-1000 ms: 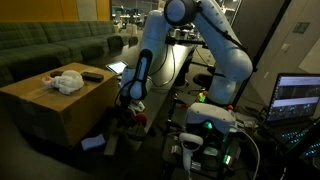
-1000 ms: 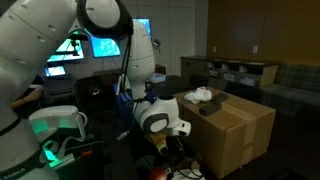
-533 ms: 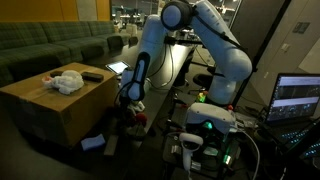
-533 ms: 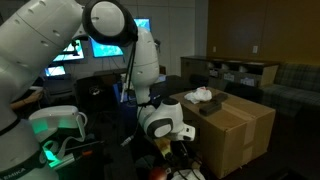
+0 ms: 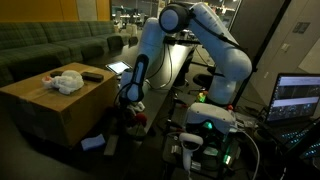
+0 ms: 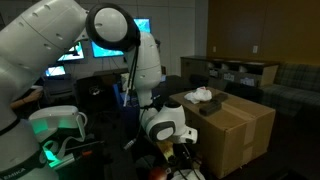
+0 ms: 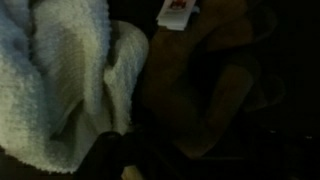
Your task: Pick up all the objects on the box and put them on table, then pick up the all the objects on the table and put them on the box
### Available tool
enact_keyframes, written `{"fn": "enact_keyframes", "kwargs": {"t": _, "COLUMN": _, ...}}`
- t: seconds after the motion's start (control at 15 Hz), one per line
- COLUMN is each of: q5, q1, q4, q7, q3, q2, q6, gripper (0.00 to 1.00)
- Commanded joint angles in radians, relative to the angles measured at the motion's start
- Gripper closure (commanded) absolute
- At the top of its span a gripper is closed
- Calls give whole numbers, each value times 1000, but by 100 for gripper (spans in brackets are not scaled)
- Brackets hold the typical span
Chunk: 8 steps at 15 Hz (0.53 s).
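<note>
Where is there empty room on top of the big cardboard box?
On the box, the top is bare on the side away from the robot arm, past the white crumpled bag and the dark remote. It is crowded at the edge nearest the arm, where those two lie.

Brown on the box (image 5: 60,112), white on the crumpled bag (image 5: 68,82), dark on the bar (image 5: 92,76); green on the sofa (image 5: 40,45); white, ribbed knit on the cloth (image 7: 55,80).
</note>
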Motion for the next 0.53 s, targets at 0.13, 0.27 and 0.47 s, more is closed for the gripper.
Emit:
{"fn": "enact_keyframes", "kwargs": {"t": 0.13, "q5": -1, "q1": -14, "q4": 18, "q7": -33, "q3": 10, "q2": 6, "q6": -14, "gripper": 66}}
{"fn": "enact_keyframes", "kwargs": {"t": 0.27, "q5": -2, "q1": -17, "q4": 12, "q7": -36, "q3": 10, "q2": -1, "q6": -19, "gripper": 81}}
{"fn": "enact_keyframes", "kwargs": {"t": 0.47, "q5": -4, "q1": -22, "q4": -7, "q7": -44, "q3": 12, "q2": -25, "q6": -25, "gripper": 97}}
